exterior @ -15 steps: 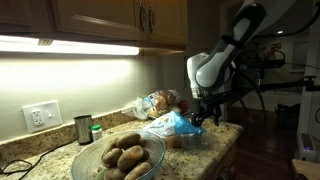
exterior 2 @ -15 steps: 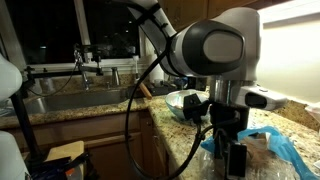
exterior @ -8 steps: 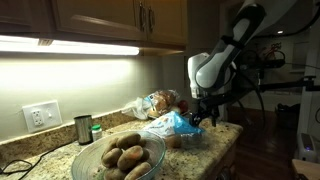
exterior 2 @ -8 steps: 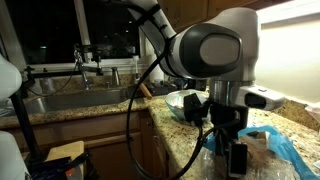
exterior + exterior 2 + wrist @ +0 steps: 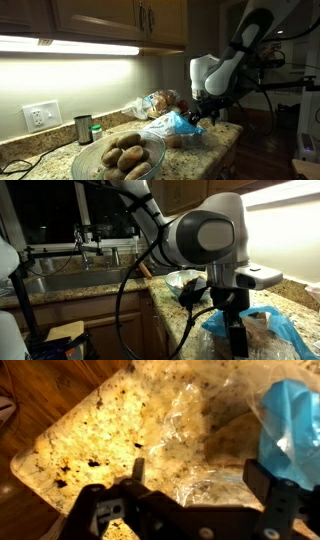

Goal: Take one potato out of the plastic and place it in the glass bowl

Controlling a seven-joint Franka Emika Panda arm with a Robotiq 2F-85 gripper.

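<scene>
A clear and blue plastic bag point(image 5: 172, 126) lies on the granite counter with potatoes point(image 5: 176, 141) showing at its edge. It also shows in an exterior view point(image 5: 268, 328) and in the wrist view point(image 5: 215, 440). A glass bowl point(image 5: 118, 157) holding several potatoes stands at the near end of the counter; it shows further back in an exterior view point(image 5: 183, 281). My gripper point(image 5: 199, 121) hangs just above the bag's end, open and empty, with clear plastic between its fingers in the wrist view point(image 5: 195, 478). It also shows in an exterior view point(image 5: 236, 338).
A bagged loaf of bread point(image 5: 160, 102) lies behind the plastic bag. A metal cup point(image 5: 83, 129) and a small green jar point(image 5: 97, 131) stand near a wall outlet. A sink point(image 5: 75, 278) with a faucet is beyond the counter. The counter edge point(image 5: 40, 480) is close.
The arm has shifted slightly to the side above the bag. The gripper stays open and the bag has not moved.
</scene>
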